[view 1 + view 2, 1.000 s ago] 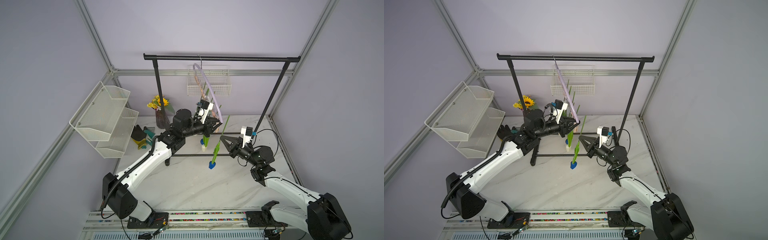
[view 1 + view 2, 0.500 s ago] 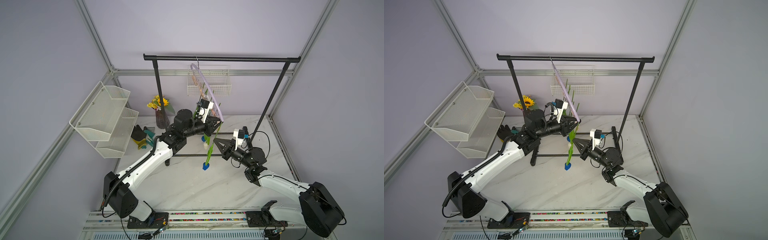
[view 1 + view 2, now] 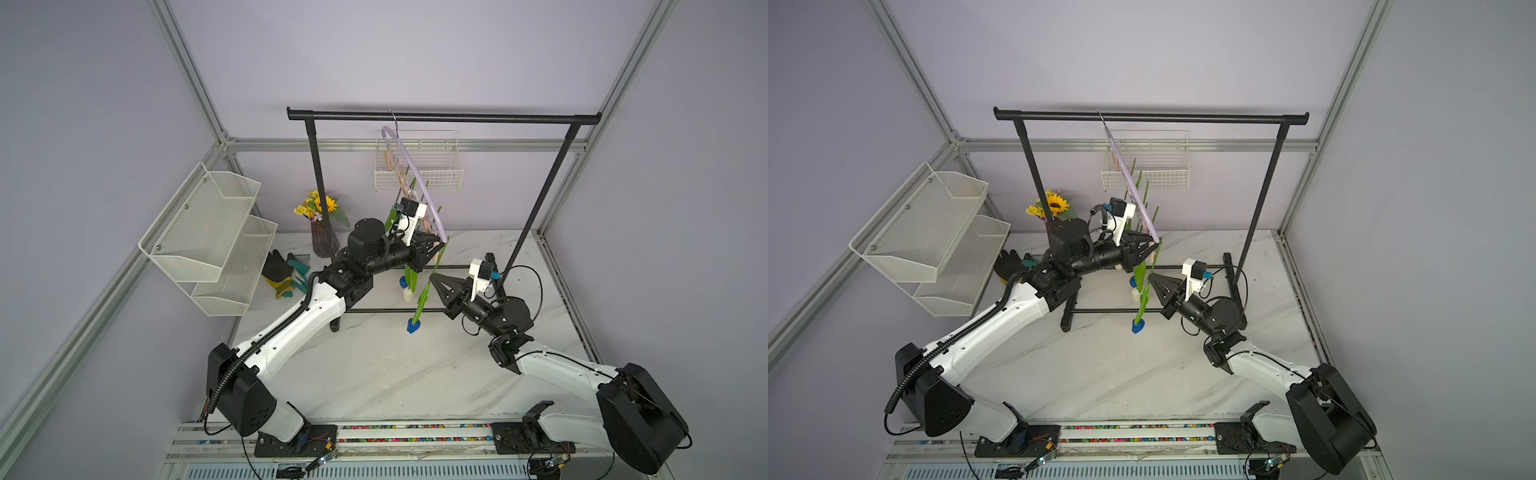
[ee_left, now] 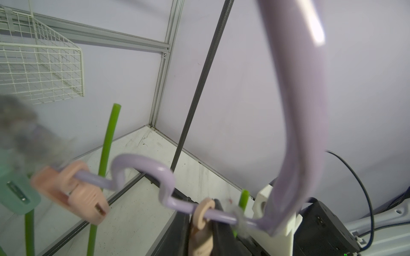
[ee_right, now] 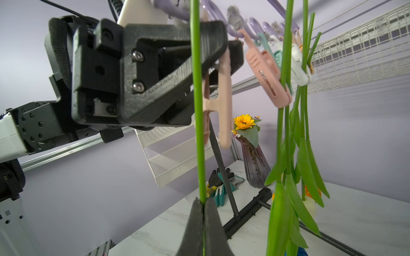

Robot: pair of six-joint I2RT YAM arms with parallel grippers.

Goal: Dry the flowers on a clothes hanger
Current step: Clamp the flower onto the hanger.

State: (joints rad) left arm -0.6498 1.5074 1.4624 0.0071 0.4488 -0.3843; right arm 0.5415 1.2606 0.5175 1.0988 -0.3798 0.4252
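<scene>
Right gripper (image 5: 203, 206) pinched tight on 1 green stem: blue tulip (image 5: 199, 133), hanging head-down over the tabletop (image 3: 374, 365). Left gripper (image 3: 1150, 248) clamped on 1 pink clip (image 5: 224, 106) at the near, low end of the 1 lilac hanger (image 4: 299, 110), hooked on the black rack (image 3: 440, 117) top bar. Other flowers (image 5: 279, 210) hang clipped further along, at least 3, exact count unclear. 2 arms: left reaches up from near left; right has elbow low, wrist tipped up, pointing left.
</scene>
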